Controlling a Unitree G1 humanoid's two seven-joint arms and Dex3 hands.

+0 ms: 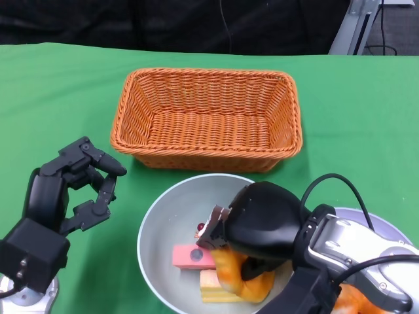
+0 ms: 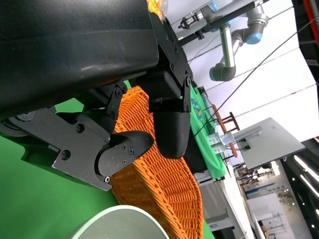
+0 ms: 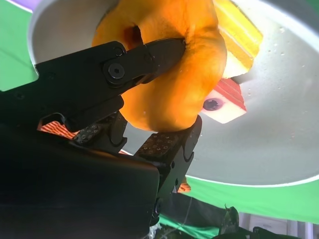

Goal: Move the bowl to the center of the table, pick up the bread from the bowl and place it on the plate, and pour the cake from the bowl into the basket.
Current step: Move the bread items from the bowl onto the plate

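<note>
right hand (image 1: 262,226) closes around the bread (image 3: 169,64) in the bowl (image 1: 160,216) — cake (image 1: 193,256) lying crosswise.

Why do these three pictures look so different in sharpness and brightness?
Head view: even light, sharp, soft shadows beside the basket on the green table. Right wrist view: very close, so the bread and right hand fill the frame, with pale glare on the bowl. Left wrist view: the left hand looms dark against a washed-out bright room, picture tilted.
</note>
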